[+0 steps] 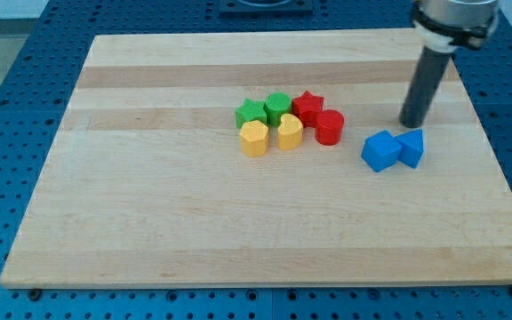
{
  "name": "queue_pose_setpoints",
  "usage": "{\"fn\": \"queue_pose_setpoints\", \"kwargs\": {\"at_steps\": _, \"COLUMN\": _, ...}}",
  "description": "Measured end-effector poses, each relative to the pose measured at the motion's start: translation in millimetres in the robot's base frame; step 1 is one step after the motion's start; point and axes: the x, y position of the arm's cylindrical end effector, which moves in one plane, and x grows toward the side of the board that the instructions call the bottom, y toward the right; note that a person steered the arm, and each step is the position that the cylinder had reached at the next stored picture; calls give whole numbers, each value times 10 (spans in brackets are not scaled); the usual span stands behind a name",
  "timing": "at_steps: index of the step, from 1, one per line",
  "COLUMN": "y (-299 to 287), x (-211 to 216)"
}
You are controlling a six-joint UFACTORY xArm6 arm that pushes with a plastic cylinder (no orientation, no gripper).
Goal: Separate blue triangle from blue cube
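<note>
The blue cube (380,150) and the blue triangle (412,147) sit touching side by side at the view's right on the wooden board (149,222), the triangle on the right. My tip (412,124) stands just above the triangle toward the view's top, a small gap from it. The dark rod rises from there to the view's top right.
A cluster of blocks lies at the board's middle: a green star (251,112), a green block (278,107), a red star (308,107), a red cylinder (329,127), a yellow hexagon (254,138) and a yellow heart (290,132).
</note>
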Motion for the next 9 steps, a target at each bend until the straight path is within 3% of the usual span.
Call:
{"fn": "queue_pose_setpoints", "kwargs": {"at_steps": 1, "y": 280, "x": 23}}
{"fn": "queue_pose_setpoints", "kwargs": {"at_steps": 3, "y": 260, "x": 365}}
{"fn": "queue_pose_setpoints", "kwargs": {"at_steps": 9, "y": -514, "x": 474}}
